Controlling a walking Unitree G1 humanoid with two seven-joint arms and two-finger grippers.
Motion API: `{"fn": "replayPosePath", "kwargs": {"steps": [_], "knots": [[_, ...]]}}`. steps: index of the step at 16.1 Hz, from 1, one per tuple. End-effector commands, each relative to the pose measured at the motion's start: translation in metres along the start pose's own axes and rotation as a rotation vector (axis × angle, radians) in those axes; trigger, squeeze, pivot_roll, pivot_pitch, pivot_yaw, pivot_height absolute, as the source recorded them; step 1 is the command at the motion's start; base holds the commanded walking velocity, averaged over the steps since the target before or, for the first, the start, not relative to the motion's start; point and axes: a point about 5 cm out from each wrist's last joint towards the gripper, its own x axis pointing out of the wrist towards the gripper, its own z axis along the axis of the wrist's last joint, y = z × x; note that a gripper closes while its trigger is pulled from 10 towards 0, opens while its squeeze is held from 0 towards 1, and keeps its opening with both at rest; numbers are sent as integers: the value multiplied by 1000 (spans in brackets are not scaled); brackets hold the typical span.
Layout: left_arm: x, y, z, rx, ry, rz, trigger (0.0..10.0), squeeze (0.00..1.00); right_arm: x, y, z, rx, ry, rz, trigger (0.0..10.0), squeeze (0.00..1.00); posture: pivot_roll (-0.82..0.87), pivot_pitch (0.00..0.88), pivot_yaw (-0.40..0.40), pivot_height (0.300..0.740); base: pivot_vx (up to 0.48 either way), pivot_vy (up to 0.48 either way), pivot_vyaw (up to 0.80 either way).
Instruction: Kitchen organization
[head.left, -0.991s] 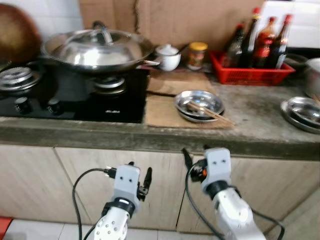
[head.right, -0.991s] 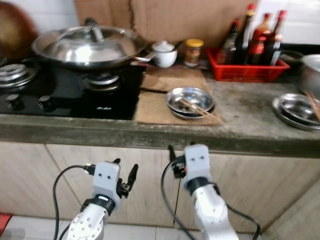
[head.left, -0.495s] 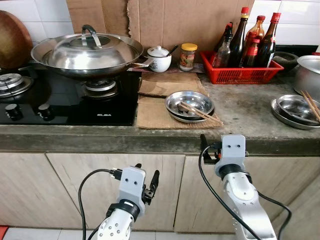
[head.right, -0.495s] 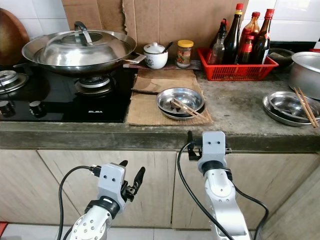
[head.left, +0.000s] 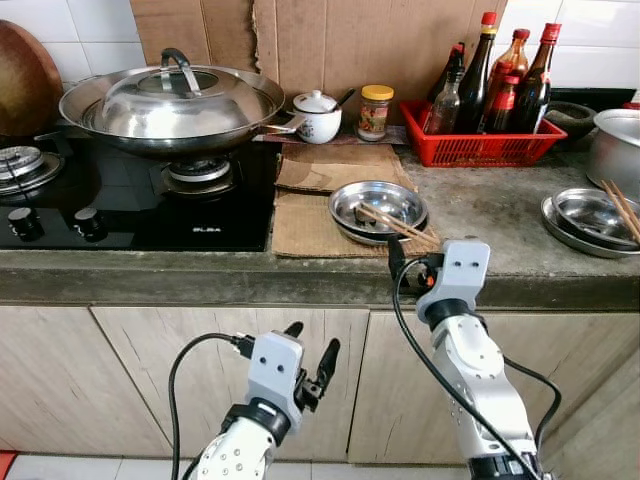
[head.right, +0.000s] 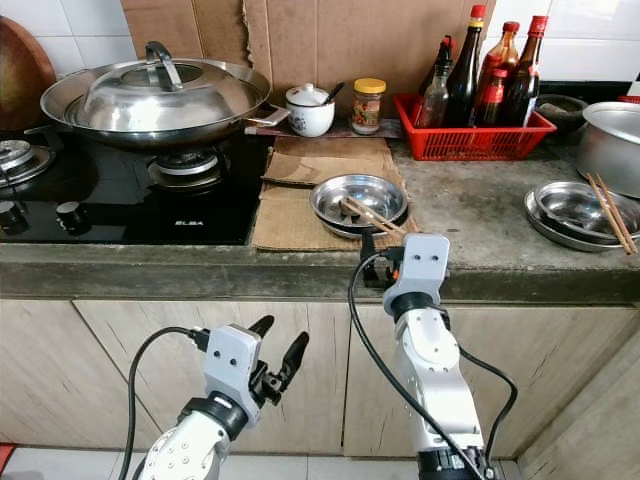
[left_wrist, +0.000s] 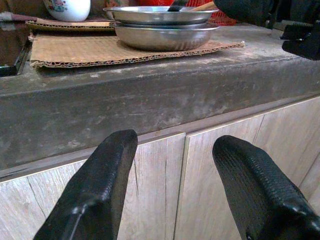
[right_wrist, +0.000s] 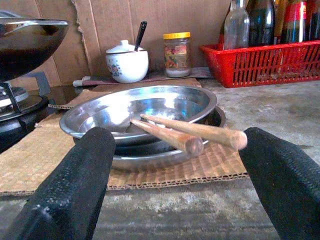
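Two stacked steel plates (head.left: 378, 205) rest on a cardboard mat (head.left: 310, 222) near the counter's front edge. A pair of wooden chopsticks (head.left: 402, 225) lies across them, ends jutting toward me. My right gripper (head.left: 412, 258) is open at counter-edge height just in front of the plates. In the right wrist view its fingers (right_wrist: 75, 185) flank the chopstick ends (right_wrist: 200, 137) without touching. My left gripper (head.left: 312, 345) hangs open lower down, facing the cabinet front (left_wrist: 165, 195) under the counter, holding nothing.
A lidded wok (head.left: 170, 100) sits on the black gas stove (head.left: 130, 205) at left. Along the back stand a white pot (head.left: 318, 115), a jar (head.left: 376, 110) and a red basket (head.left: 480, 145) of bottles. Another steel plate with chopsticks (head.left: 590, 215) and a metal pot (head.left: 618, 150) are at right.
The view sharpened and shifted as the camera moved. My right gripper rose from below the counter edge up to its level, closer to the plates. My left gripper lifted slightly.
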Motion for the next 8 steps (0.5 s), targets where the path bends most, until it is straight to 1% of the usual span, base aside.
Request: {"fn": "replayPosePath", "kwargs": {"steps": [1,8], "knots": [[1,-2,5,2,-23,-9,10000,0,3,-1,5,8,-27,0,10000,0,107,0,-52,740,0,0,0],[2,-2,5,6,-26,-15,10000,0,16,1,10,41,-49,21,10000,0,108,0,-58,740,0,0,0]]}}
